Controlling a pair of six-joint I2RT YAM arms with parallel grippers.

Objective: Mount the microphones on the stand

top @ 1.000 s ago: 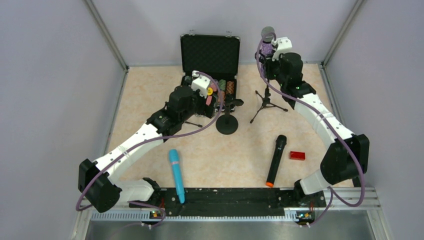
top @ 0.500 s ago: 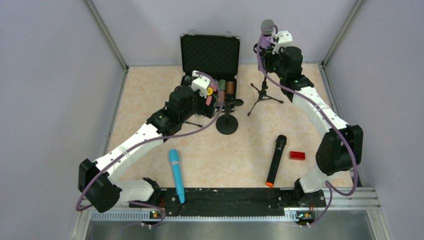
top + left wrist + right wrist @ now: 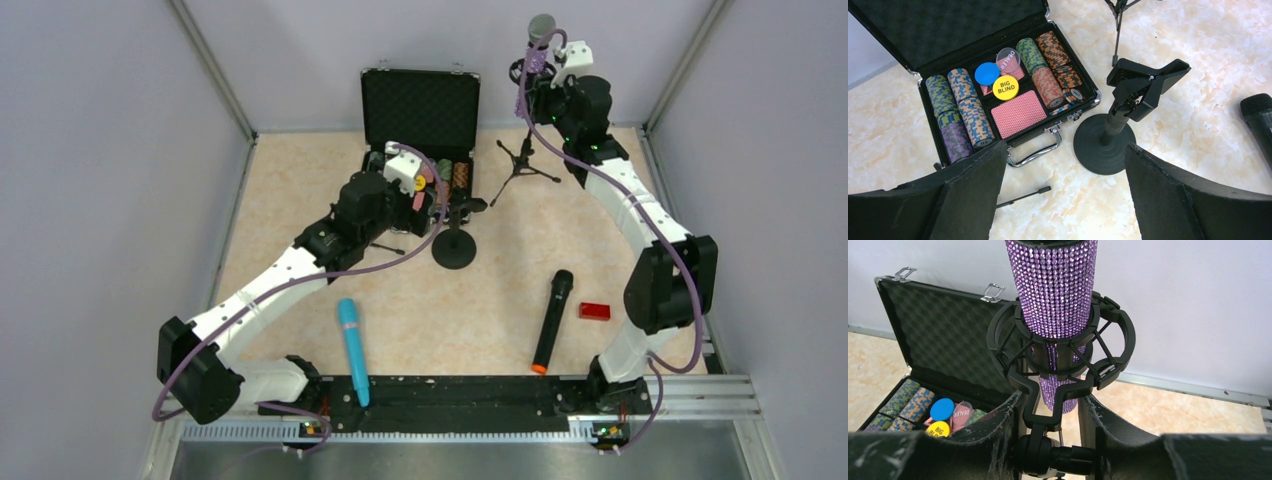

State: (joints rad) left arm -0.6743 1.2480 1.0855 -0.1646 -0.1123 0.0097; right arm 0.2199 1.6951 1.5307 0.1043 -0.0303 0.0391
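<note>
Purple microphone (image 3: 1055,290) sits upright in the ring mount (image 3: 1118,340) directly above the right gripper (image 3: 1052,407), whose fingers (image 3: 998,425) are pinched onto the tripod stand (image 3: 521,160) just below that mount. Left gripper (image 3: 1065,150) gapes wide, empty, the clip stand (image 3: 1143,87) just ahead of it.

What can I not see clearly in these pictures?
- Right wrist view: the top edge cuts off the head of the purple microphone; the right gripper hides the legs of the tripod stand.
- Left wrist view: the right edge cuts off the black microphone below its head.
- Top view: the left arm covers most of what lies in the case.
</note>
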